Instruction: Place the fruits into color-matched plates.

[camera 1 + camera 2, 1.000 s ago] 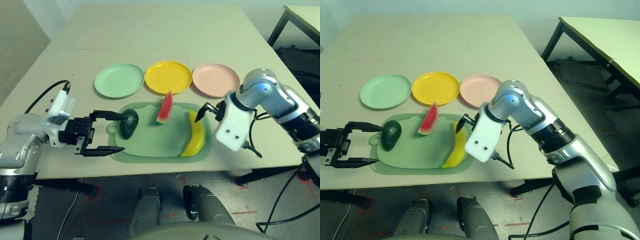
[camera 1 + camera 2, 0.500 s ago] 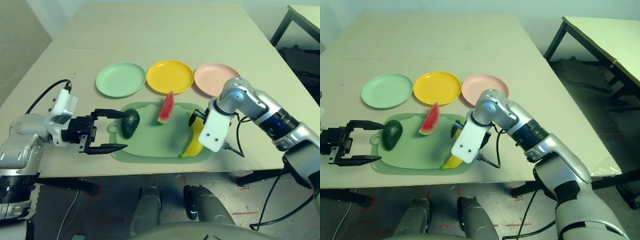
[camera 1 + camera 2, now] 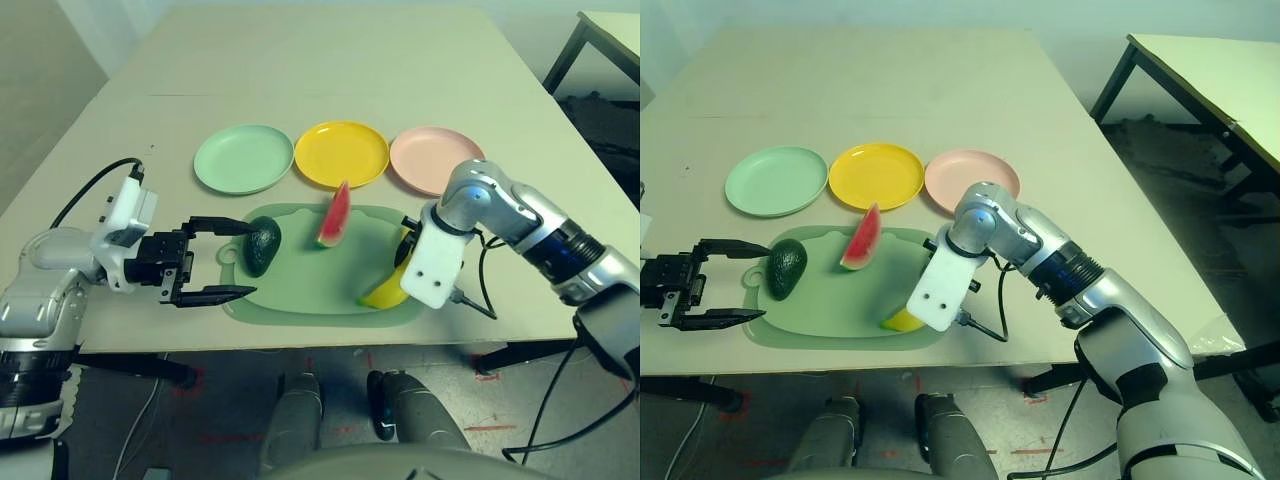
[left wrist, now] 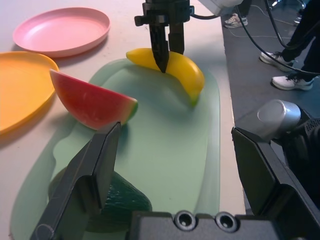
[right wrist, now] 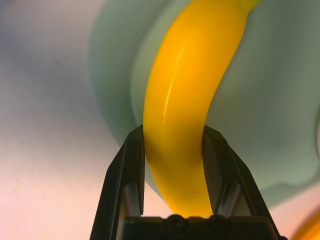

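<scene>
The yellow banana (image 5: 190, 100) lies at the right end of the green cutting mat (image 3: 320, 275), and my right gripper (image 5: 172, 132) is shut on its middle from above, one finger on each side. A red watermelon wedge (image 3: 332, 215) stands on the mat's far edge. At the mat's left end lies the dark green avocado (image 3: 262, 245). My left gripper (image 3: 248, 261) hovers open just left of it, one fingertip over its top. Beyond the mat stand the mint green plate (image 3: 243, 159), the yellow plate (image 3: 341, 153) and the pink plate (image 3: 436, 159), all empty.
A black cable (image 3: 470, 295) trails from my right wrist onto the table beside the mat. A second table (image 3: 1210, 70) stands off to the right. A person's shoes (image 4: 295, 80) show on the floor past the table edge.
My right gripper has come down over the banana and closed on it. The left arm has stayed where it was, open beside the avocado.
</scene>
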Available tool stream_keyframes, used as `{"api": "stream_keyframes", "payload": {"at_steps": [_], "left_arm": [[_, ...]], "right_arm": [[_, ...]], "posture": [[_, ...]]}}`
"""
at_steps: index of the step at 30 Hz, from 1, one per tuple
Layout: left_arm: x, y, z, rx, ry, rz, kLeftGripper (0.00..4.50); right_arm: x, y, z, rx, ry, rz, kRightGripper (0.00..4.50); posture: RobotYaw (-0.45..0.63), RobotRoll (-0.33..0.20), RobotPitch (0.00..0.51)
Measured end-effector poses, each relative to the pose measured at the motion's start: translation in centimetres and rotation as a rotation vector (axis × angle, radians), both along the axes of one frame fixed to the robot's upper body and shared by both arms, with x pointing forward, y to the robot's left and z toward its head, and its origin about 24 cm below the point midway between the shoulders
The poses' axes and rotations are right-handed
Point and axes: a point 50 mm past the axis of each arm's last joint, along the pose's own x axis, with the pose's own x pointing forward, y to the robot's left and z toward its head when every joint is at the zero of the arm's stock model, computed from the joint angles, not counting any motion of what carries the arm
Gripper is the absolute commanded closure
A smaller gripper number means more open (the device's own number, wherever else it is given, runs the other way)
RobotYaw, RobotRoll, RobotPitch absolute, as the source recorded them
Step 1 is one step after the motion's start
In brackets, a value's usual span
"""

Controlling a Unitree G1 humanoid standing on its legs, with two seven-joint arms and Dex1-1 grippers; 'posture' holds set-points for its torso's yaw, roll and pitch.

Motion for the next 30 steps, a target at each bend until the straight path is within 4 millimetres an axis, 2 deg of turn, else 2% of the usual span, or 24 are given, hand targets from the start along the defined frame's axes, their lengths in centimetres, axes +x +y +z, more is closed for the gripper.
{"api": "stream_keyframes", "payload": {"at_steps": [8, 11, 15, 19, 21, 23, 27, 30], "left_arm": [[1.1, 0.4, 0.4, -0.063, 0.014, 0.093, 0.00], [1.3, 0.5, 0.3, -0.078, 0.023, 0.137, 0.00], [1.7, 0.7, 0.1, -0.085, 0.018, 0.197, 0.00], [2.3, 1.2, 0.3, -0.100, 0.032, 0.275, 0.00], [2.4, 1.3, 0.5, -0.107, 0.036, 0.296, 0.00], [2.3, 1.5, 0.5, -0.102, 0.039, 0.306, 0.00], [2.1, 1.8, 0.6, -0.101, 0.035, 0.347, 0.00], [2.4, 1.5, 0.7, -0.101, 0.018, 0.415, 0.00]], "right_arm": [[0.6, 0.0, 2.5, 0.056, -0.006, -0.025, 2.86], [1.4, 0.4, 3.7, 0.079, -0.007, -0.066, 2.86], [3.4, 1.8, 6.8, 0.178, -0.035, -0.156, 2.86], [6.2, 3.3, 10.9, 0.404, -0.134, -0.330, 2.86], [7.2, 3.9, 12.1, 0.504, -0.193, -0.393, 2.86], [7.9, 4.2, 11.6, 0.547, -0.230, -0.444, 2.86], [9.0, 4.1, 8.8, 0.546, -0.248, -0.533, 2.86], [9.5, 4.0, 8.0, 0.558, -0.301, -0.570, 2.86]], "posture": [[0.07, 0.000, 0.156], [0.07, 0.000, 0.157], [0.09, 0.000, 0.158], [0.10, 0.000, 0.157], [0.11, 0.000, 0.156], [0.13, 0.000, 0.158], [0.14, 0.000, 0.164], [0.16, 0.000, 0.169]]}}
